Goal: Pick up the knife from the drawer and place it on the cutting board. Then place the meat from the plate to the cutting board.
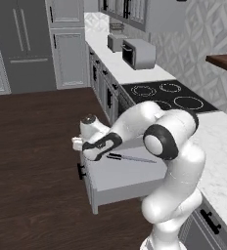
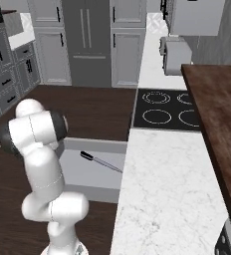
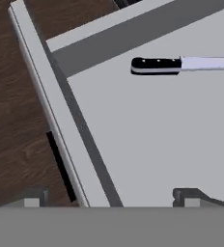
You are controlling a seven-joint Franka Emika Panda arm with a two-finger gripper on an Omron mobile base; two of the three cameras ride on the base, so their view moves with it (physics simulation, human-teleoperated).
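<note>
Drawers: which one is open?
The wide light-grey drawer under the white counter, pulled out with the knife inside; the other fronts sit flush.

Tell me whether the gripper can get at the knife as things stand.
Probably yes. The drawer stands pulled out, and the knife lies alone on its bare floor with nothing over it. The gripper hangs open above the drawer's front edge, off to one side of the handle.

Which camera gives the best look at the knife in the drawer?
The right base view: the whole knife lies unobstructed in the open drawer. The hand view is closer but cuts off the blade tip; in the left base view the arm crowds its handle.
</note>
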